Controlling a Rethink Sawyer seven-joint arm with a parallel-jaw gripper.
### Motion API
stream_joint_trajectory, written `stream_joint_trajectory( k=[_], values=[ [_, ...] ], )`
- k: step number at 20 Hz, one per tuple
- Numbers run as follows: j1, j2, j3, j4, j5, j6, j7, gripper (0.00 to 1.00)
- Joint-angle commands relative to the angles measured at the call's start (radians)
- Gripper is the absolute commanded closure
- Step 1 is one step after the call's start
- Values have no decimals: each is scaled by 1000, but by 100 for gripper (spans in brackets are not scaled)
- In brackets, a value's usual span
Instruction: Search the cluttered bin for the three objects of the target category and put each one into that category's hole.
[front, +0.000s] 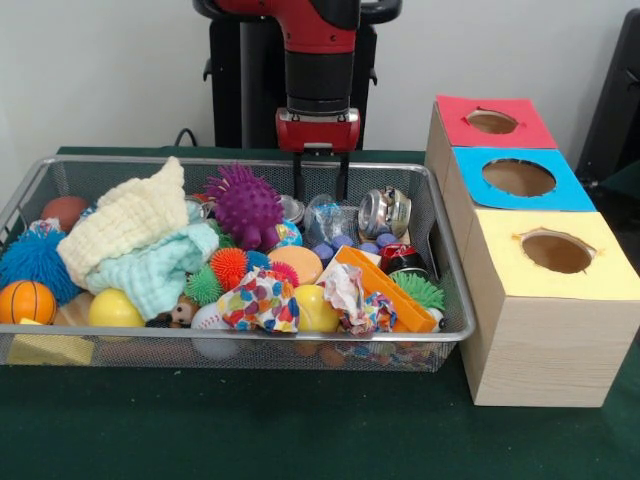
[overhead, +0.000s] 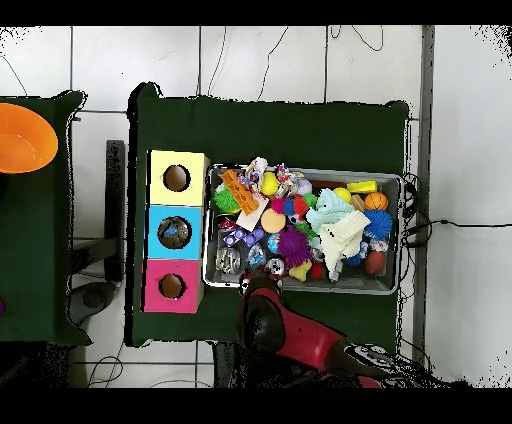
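Tool (front: 321, 187) hangs with prongs apart and empty over the bin's (front: 452, 290) far side.
Target category unclear; the cans (front: 385, 211) just beside it look light, stiff and slippery — best gripped across the body.

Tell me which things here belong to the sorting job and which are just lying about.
Job:
wire bin of mixed toys
box with red hole, blue hole and yellow hole
gripper, open, above the bin's far side

Lying about:
orange bowl on the side table
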Motion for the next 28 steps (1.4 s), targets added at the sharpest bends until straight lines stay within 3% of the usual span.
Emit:
stream_joint_trajectory(
  k=[1, 19, 22, 28],
  values=[
    [-19, 59, 105, -165, -20, -98, 267, 0],
    [-20, -3, 152, -185, -10, -74, 251, 0],
    [-1, -14, 125, -195, 6, -65, 231, 0],
    [-27, 32, 124, -223, -37, -95, 222, 0]
  ],
)
